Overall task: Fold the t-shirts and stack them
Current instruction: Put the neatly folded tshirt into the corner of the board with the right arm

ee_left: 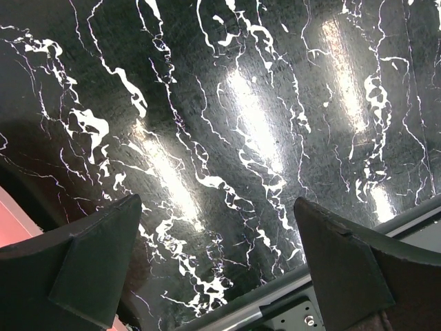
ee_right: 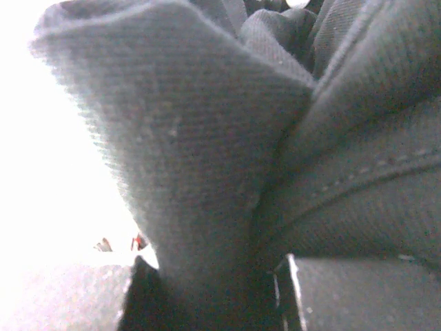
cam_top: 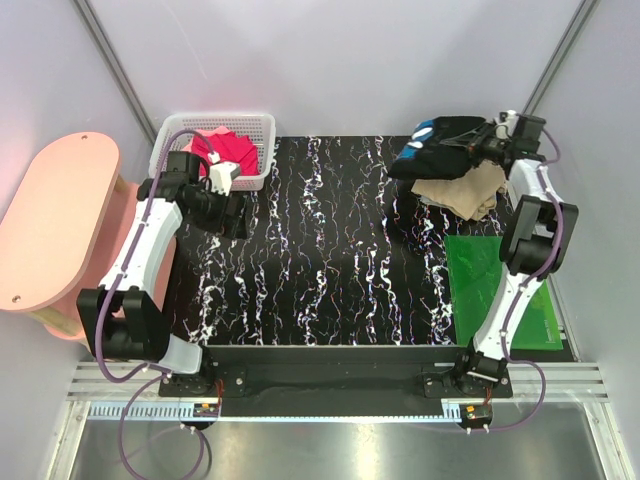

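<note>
Top external view: at one o'clock the right gripper [cam_top: 485, 147] pinches a fold of the black t-shirt [cam_top: 438, 152] heaped on the tan t-shirt [cam_top: 466, 193], likely to stack it there, while at ten o'clock the left gripper [cam_top: 234, 214] hangs wide open, empty.

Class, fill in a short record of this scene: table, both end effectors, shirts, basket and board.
Table: black, white-veined
Left end effector: open, empty, over bare table
Right end effector: shut on black t-shirt
Tan t-shirt: folded, partly under the black one
Red and pink t-shirts: in white basket
Green board: flat on table's right side
</note>
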Robot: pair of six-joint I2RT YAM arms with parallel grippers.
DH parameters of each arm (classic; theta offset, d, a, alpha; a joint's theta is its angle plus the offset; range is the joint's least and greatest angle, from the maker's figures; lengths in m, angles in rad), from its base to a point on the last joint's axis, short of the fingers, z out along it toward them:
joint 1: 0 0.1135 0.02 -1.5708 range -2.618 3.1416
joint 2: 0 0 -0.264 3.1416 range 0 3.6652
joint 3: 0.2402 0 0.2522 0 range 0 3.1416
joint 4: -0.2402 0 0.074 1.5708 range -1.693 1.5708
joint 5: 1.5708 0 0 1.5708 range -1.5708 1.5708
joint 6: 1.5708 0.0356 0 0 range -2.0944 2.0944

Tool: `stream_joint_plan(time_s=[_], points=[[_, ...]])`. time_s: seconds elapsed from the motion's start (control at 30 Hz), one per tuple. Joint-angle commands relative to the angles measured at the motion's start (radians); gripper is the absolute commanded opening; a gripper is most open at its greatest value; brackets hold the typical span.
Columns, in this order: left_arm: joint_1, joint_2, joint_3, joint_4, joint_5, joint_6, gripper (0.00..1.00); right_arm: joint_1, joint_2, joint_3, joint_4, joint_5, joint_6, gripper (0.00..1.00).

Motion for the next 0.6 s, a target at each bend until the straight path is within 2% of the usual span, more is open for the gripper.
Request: stream_joint_plan(time_s=[0.0,0.13,0.27,0.43,0.53,0.57], points=[[0.012,-0.052,-0.010,0.017,0.035,0.020,0.99,-0.077,-0.060,0.014,0.018,-0.050,0.028,0.00],[0.023,-0.054,-0.014,0.017,0.044,0.028,0.99,-0.123,-0.047,0.004,-0.009,-0.040,0.008,0.00],[0.036,-0.057,-0.016,0.015,0.058,0.037,0.99,-0.149,-0.043,-0.014,-0.161,0.058,-0.120,0.00],[0.038,-0.058,-0.011,0.018,0.078,0.045,0.99,-0.148,-0.027,-0.069,-0.233,0.117,-0.160,0.00],[0.062,-0.063,-0.013,0.017,0.085,0.051,0.99,-0.148,-0.025,-0.072,-0.320,0.218,-0.212,0.00],[0.066,-0.066,-0.014,0.017,0.087,0.054,0.99,-0.149,-0.024,-0.060,-0.350,0.271,-0.238,0.12]])
